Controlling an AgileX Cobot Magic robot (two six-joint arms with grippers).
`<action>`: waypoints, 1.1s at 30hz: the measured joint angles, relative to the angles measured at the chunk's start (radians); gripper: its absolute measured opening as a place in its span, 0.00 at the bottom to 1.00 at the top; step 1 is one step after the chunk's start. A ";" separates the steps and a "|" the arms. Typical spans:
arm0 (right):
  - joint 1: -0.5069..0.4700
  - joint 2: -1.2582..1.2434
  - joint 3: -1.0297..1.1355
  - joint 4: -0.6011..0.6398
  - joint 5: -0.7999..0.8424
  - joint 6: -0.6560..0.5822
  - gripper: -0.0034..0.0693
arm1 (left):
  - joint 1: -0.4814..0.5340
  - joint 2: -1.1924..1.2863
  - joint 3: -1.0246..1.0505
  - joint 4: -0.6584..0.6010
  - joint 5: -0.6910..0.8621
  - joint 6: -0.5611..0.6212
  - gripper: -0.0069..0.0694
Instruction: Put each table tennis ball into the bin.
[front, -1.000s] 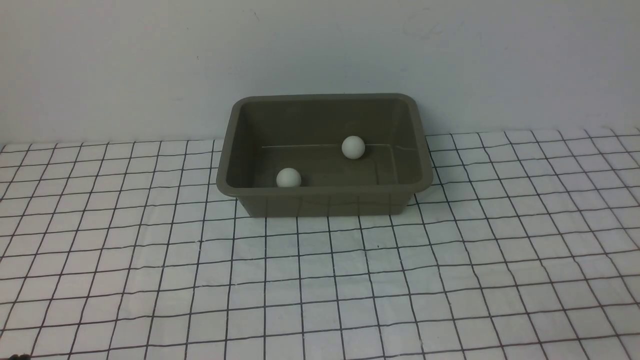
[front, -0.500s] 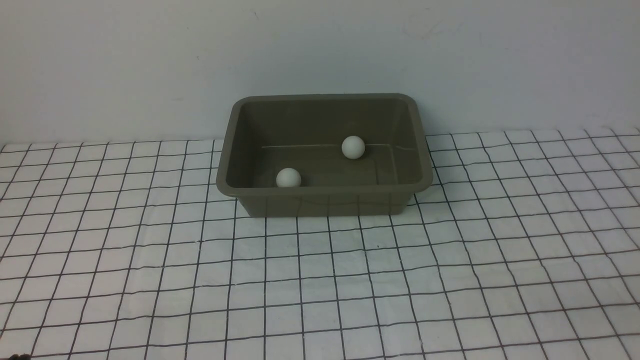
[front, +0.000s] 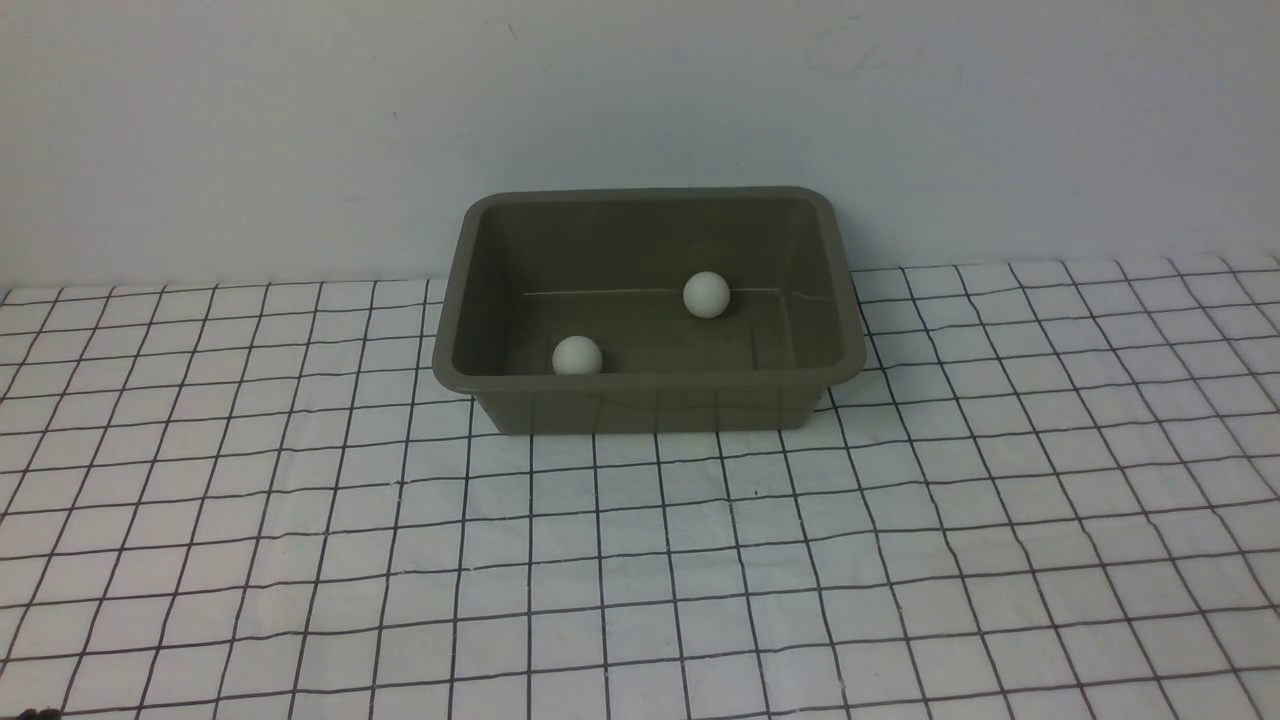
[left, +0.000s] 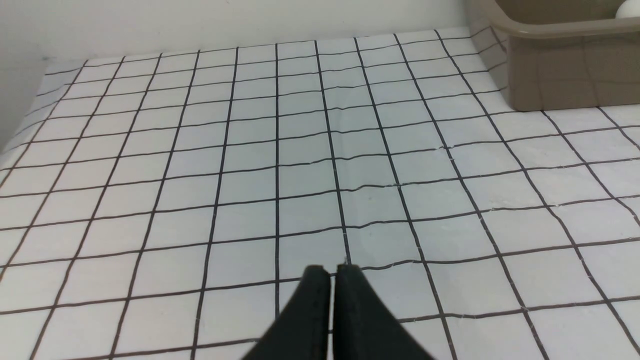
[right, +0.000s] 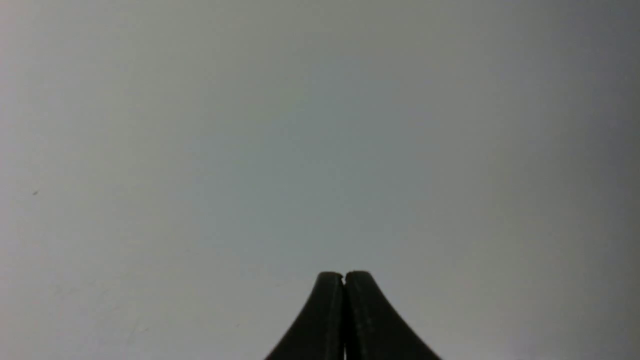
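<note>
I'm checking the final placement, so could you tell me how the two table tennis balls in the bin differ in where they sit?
The left ball lies near the bin's front wall, its base hidden behind the front rim; the right ball lies farther back, by the rear wall, and shows whole. The left ball sits toward the bin's left side, the right ball nearer its middle. Both are plain white, look the same size, rest inside the bin, and neither is held.

Desk (front: 640, 560) covered by a white cloth with a black grid, faintly creased. Directly behind the desk, a plain pale grey wall (front: 640, 90), evenly lit.
</note>
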 joint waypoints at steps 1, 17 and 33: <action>0.000 0.000 -0.007 -0.062 0.022 0.035 0.02 | 0.000 0.000 0.000 0.000 0.000 0.000 0.08; 0.000 0.000 -0.018 -0.450 0.587 0.346 0.02 | 0.000 0.000 0.000 0.000 0.000 0.000 0.08; 0.000 0.000 -0.018 -0.453 0.758 0.346 0.02 | 0.000 0.000 0.000 0.000 0.000 0.000 0.08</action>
